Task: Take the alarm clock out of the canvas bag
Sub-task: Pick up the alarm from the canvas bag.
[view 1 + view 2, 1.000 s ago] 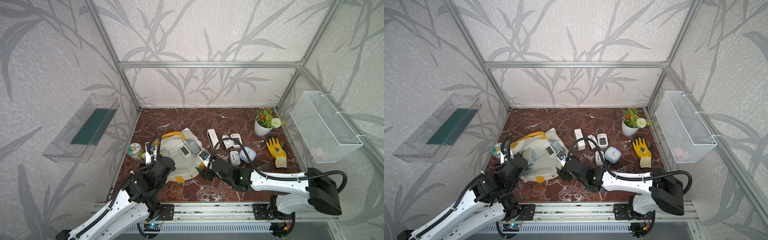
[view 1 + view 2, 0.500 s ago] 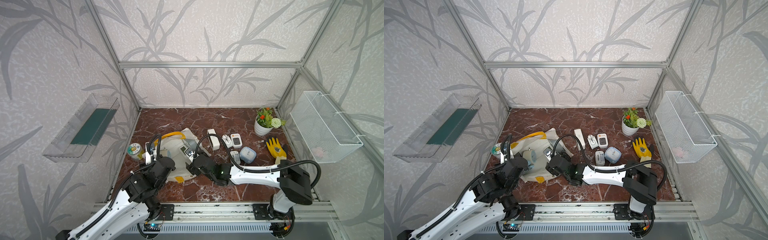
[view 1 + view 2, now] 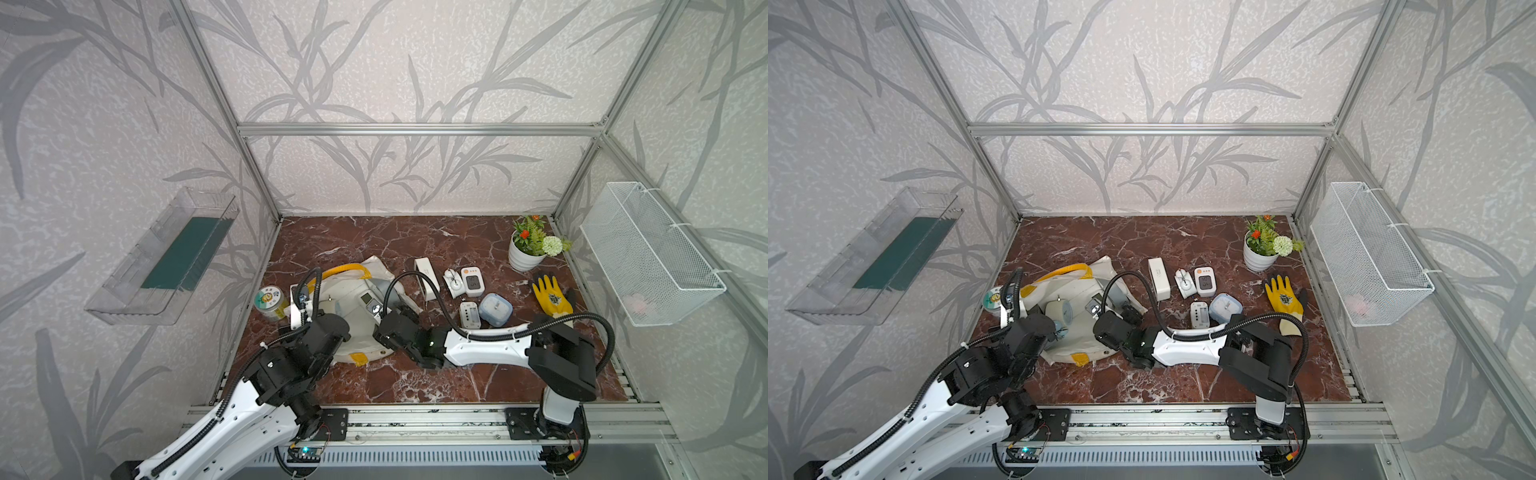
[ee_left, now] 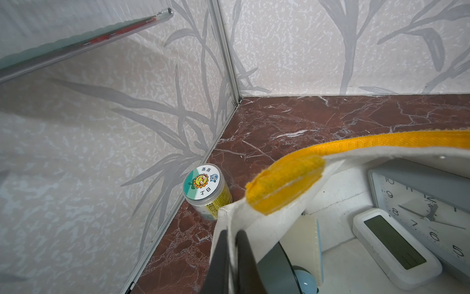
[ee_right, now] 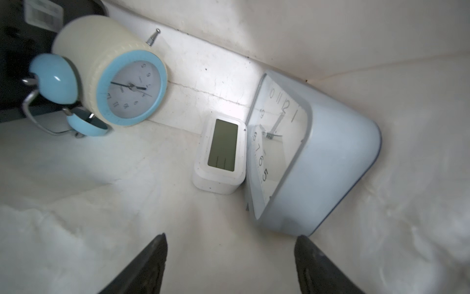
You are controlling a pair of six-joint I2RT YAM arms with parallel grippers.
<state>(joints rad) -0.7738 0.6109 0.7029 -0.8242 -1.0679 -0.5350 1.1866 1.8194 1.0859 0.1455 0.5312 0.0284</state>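
Observation:
The cream canvas bag point(image 3: 360, 337) lies open on its side at the table's left. My left gripper point(image 4: 232, 233) is shut on its rim point(image 4: 267, 224), just below a yellow handle patch point(image 4: 287, 183). Three clocks lie inside. One is a round cream twin-bell alarm clock point(image 5: 127, 89) with a blue rim, also seen in a top view point(image 3: 1059, 311). Beside it lies a small white digital clock point(image 5: 221, 152), and a pale blue square clock point(image 5: 318, 163) leans against that one. My right gripper point(image 5: 232, 239) is open inside the bag's mouth, just short of the square clock, with nothing between its fingers.
A labelled jar point(image 3: 270, 301) stands by the left wall beside the bag. Right of the bag lie a white box point(image 3: 424, 270), several small clocks point(image 3: 471, 280) and a yellow glove point(image 3: 550, 295). A potted plant point(image 3: 528, 245) stands at the back right. A wire basket point(image 3: 648, 253) hangs on the right wall.
My right arm has swung left from beside the bag into its mouth, with the gripper still open. The left arm keeps its hold on the rim and has not moved.

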